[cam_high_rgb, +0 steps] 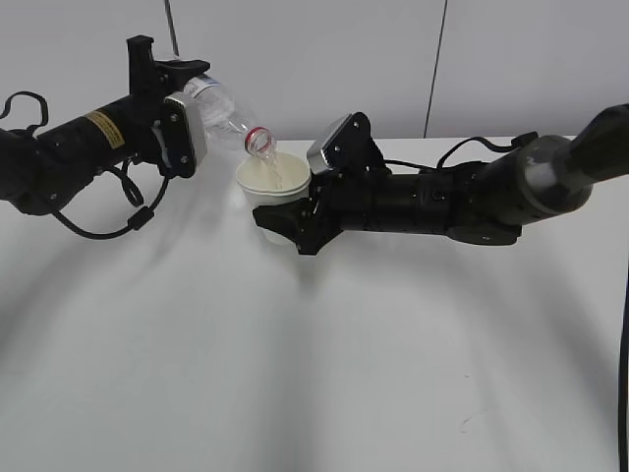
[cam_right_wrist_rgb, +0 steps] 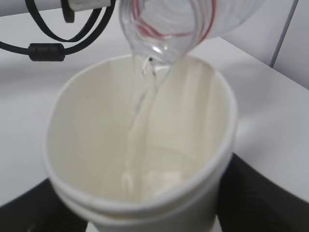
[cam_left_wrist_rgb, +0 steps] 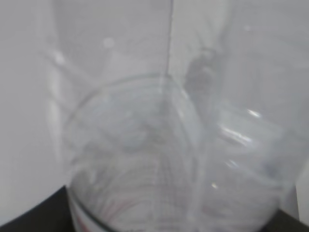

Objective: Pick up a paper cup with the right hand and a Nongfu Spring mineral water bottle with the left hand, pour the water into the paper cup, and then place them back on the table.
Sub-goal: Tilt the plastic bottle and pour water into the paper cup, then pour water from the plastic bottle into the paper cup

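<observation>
My left gripper [cam_high_rgb: 187,103] is shut on the clear Nongfu Spring bottle [cam_high_rgb: 228,110] and holds it tilted, mouth with red neck ring down to the right over the cup. Water streams from the mouth into the cream-white paper cup [cam_high_rgb: 274,195]. My right gripper [cam_high_rgb: 295,221] is shut on the cup and holds it upright just above the white table [cam_high_rgb: 314,364]. In the right wrist view the cup [cam_right_wrist_rgb: 193,121] fills the frame, with the bottle mouth [cam_right_wrist_rgb: 166,29] above it and water pooling at the bottom. The left wrist view shows only the blurred bottle body [cam_left_wrist_rgb: 159,159].
A grey wall stands behind the table's far edge. Black cables [cam_high_rgb: 128,211] loop under the left arm. The right arm [cam_high_rgb: 472,197] stretches across the right side of the table. Bare white tabletop lies in front.
</observation>
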Robot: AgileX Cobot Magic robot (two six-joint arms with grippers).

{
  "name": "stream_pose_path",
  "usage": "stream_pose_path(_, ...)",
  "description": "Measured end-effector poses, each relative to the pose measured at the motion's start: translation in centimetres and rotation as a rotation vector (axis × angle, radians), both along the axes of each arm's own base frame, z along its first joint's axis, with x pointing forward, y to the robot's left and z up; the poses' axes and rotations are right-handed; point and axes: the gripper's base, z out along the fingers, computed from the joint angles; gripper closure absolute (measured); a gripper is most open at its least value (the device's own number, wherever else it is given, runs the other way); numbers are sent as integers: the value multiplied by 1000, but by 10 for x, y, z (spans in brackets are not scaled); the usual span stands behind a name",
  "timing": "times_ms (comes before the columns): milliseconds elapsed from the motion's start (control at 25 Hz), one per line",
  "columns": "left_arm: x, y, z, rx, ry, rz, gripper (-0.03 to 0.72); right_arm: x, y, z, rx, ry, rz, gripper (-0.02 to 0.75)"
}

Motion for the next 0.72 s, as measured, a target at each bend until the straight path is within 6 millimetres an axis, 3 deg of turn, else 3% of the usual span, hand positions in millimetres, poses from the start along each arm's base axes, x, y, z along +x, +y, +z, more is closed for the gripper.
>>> stream_pose_path(720,0,0,0,0,0,0,290,0,0,-1,-9,1,-3,227)
